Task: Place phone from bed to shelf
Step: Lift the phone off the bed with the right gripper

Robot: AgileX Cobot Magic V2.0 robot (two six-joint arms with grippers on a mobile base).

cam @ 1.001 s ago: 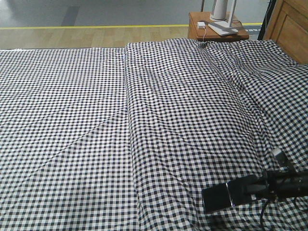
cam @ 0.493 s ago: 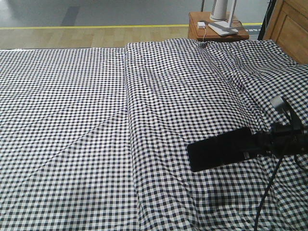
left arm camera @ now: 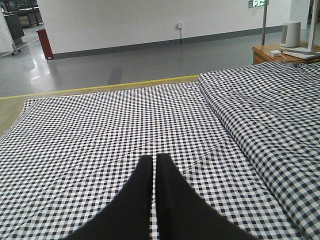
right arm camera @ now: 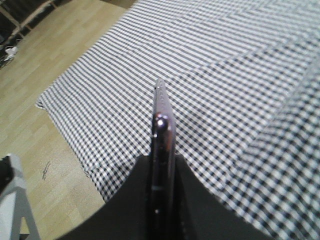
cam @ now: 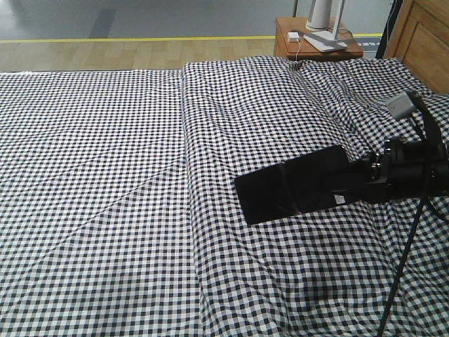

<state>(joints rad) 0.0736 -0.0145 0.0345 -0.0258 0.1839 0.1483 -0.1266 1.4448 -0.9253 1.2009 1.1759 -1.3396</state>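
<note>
Phone (cam: pixel 263 196) is off the bed (cam: pixel 105 175) and in the air, a dark glossy slab held roughly level over the right half of the checked cloth, its free end pointing left. A small white mark shows near the gripped end. From the right wrist view it appears edge-on (right arm camera: pixel 161 107), a thin pinkish rim running away from the camera, with the cloth and the wooden floor (right arm camera: pixel 35 65) below it.

The right gripper (cam: pixel 337 188) is clamped on the phone's right end, one finger pressed against each flat face, as the wrist view shows (right arm camera: pixel 162 162). A faint shadow (cam: pixel 323 288) lies on the cloth nearer than the phone, which suggests it hangs clear of the fabric.

The left gripper (left arm camera: pixel 152 167) hovers above the left part of the bed with its two fingers drawn almost together, only a thin slit between them, and nothing held.

At the far edge stands a small orange-brown nightstand (cam: pixel 287 38). A pale wooden panel (cam: pixel 424 42) shows at the far right, but I cannot tell whether it belongs to the shelf.

By my reading, the pick is done and the grip looks secure. What is left is the carry to the shelf, setting the phone on a board, and letting go.
</note>
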